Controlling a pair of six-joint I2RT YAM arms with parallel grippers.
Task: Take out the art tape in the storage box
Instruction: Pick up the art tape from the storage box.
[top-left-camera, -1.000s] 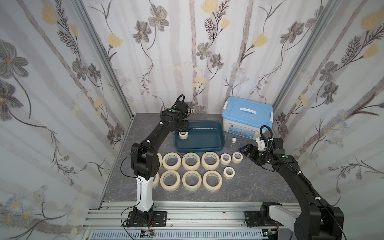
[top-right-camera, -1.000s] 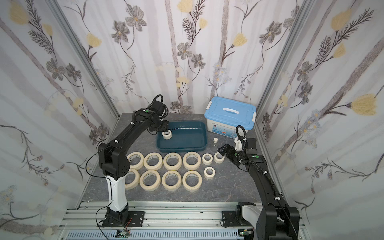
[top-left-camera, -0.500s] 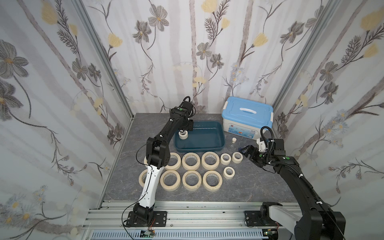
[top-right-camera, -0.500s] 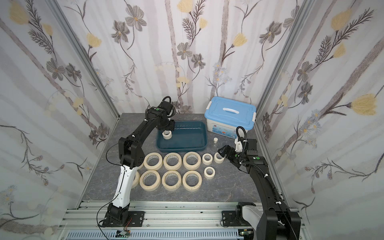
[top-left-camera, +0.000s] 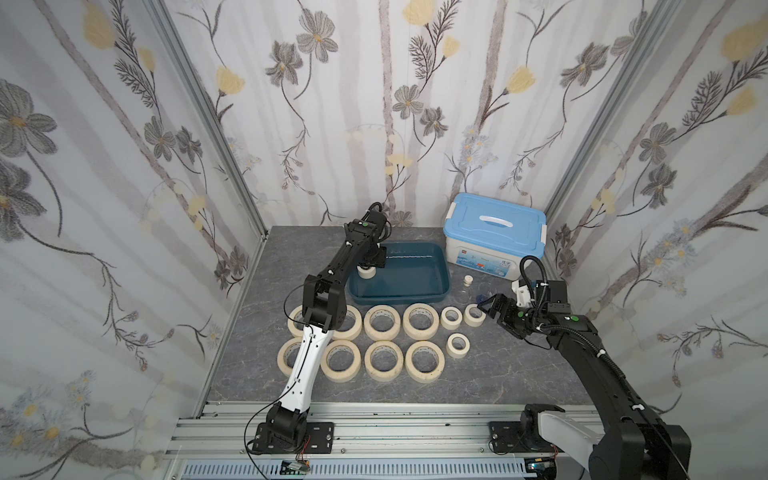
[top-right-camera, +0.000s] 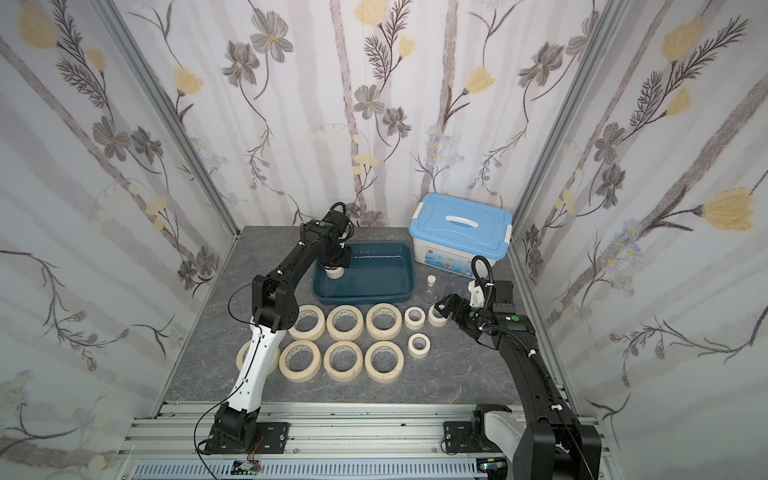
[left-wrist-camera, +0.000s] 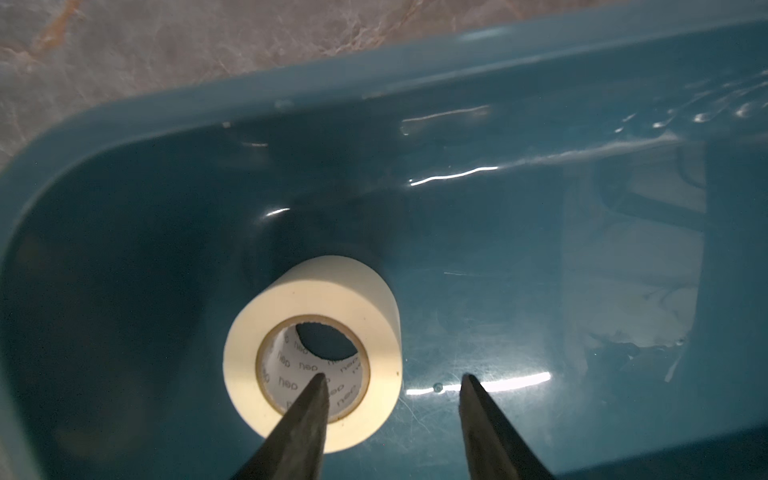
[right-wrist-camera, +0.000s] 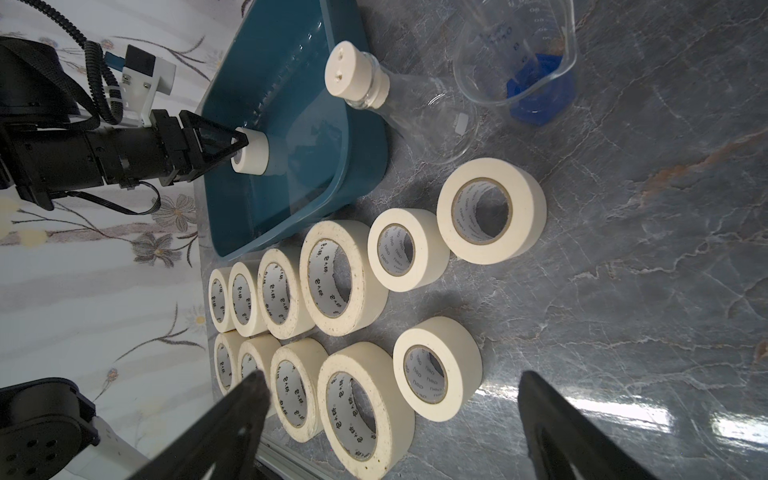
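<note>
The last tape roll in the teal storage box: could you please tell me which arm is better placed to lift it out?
Left. The left hand is already inside the storage box, one finger within the tape roll's core. The right hand hovers open outside the box.

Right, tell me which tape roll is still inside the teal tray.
The small roll at the left gripper, alone in the teal tray; every other roll lies on the table in front of it.

White tub with blue lid (top-left-camera: 493, 239) sitting at table's back corner; stoppered glass flask (right-wrist-camera: 399, 97) and beaker (right-wrist-camera: 515, 54) standing adjacent.
</note>
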